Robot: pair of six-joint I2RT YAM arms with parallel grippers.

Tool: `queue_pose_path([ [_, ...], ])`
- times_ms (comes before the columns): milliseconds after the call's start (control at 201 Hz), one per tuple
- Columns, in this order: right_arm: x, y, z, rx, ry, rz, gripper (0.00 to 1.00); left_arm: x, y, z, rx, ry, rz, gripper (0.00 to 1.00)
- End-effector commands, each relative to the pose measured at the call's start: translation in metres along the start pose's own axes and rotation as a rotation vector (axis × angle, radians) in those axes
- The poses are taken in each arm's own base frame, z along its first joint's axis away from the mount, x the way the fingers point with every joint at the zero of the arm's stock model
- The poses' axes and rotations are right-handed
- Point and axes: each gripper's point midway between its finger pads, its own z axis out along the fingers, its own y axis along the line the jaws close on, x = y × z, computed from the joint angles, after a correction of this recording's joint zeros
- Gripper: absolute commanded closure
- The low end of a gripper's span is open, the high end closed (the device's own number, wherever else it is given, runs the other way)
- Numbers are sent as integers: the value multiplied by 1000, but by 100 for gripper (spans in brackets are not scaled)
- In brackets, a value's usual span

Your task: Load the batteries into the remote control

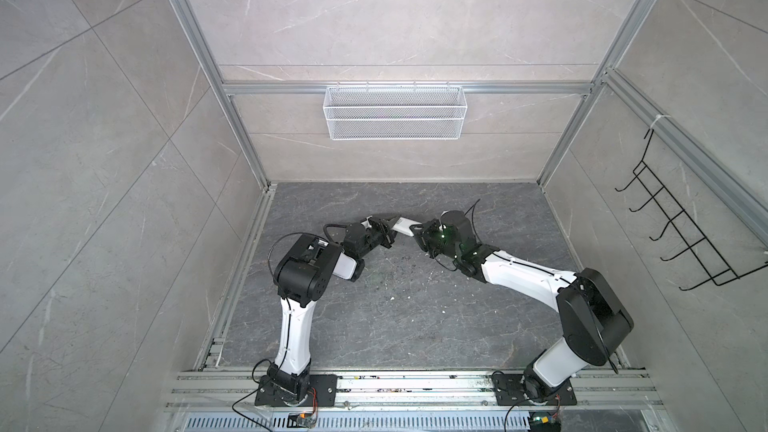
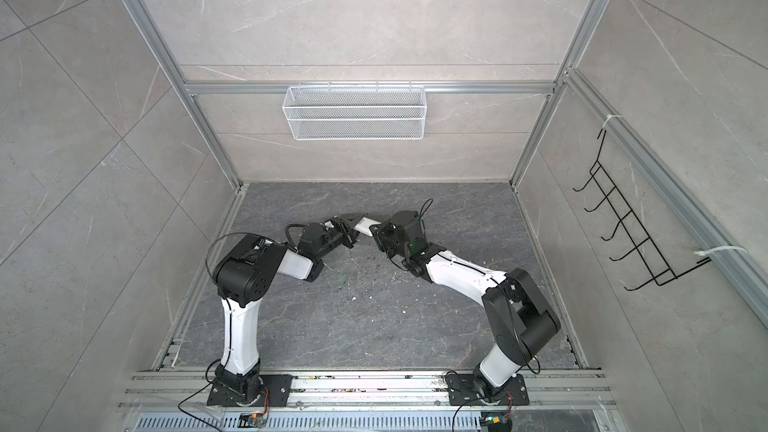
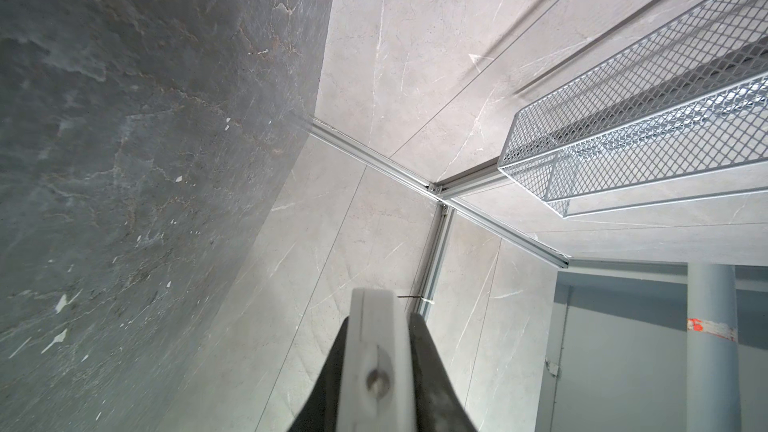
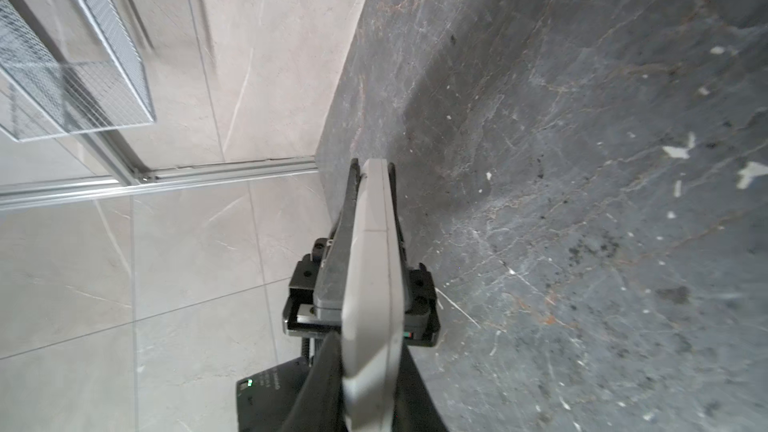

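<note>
The white remote control (image 1: 405, 226) (image 2: 365, 226) hangs edge-on above the dark table, between my two grippers, in both top views. My left gripper (image 1: 390, 224) (image 3: 380, 320) is shut on one end of it. Its black fingers (image 3: 419, 338) press the remote's (image 3: 376, 347) flat sides. A small round metal part shows in that end. My right gripper (image 1: 417, 229) (image 4: 370, 363) is shut on the other end of the remote (image 4: 374, 243), with the left gripper (image 4: 372, 172) facing it. The batteries are out of view.
A white mesh basket (image 1: 395, 112) hangs on the back wall. A black wire hook rack (image 1: 681, 226) is fixed to the right wall. White flecks and dark specks lie scattered on the dark stone table (image 1: 399, 305). Aluminium rails frame the cell.
</note>
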Motion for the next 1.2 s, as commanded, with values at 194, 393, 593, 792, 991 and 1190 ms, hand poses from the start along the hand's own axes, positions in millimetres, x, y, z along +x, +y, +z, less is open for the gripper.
queue_pose_path([
  [194, 1, 18, -49, 181, 109, -377, 53, 56, -37, 3, 96, 160, 89, 100],
  [393, -11, 30, -86, 247, 88, -606, 44, 50, -32, 2, 86, 148, 100, 100],
  [593, -12, 46, -83, 209, 124, -874, 26, 49, -29, -1, 78, 144, 111, 100],
  [792, -4, 38, -54, 238, 198, -989, 24, 55, -26, -4, 16, 143, 152, 100],
  [991, -10, 19, -42, 360, 251, -1075, 24, 54, -15, -14, -93, 131, 204, 98],
  [1190, 2, 10, -31, 342, 333, -1057, 24, 51, -4, -16, -141, 131, 204, 98],
])
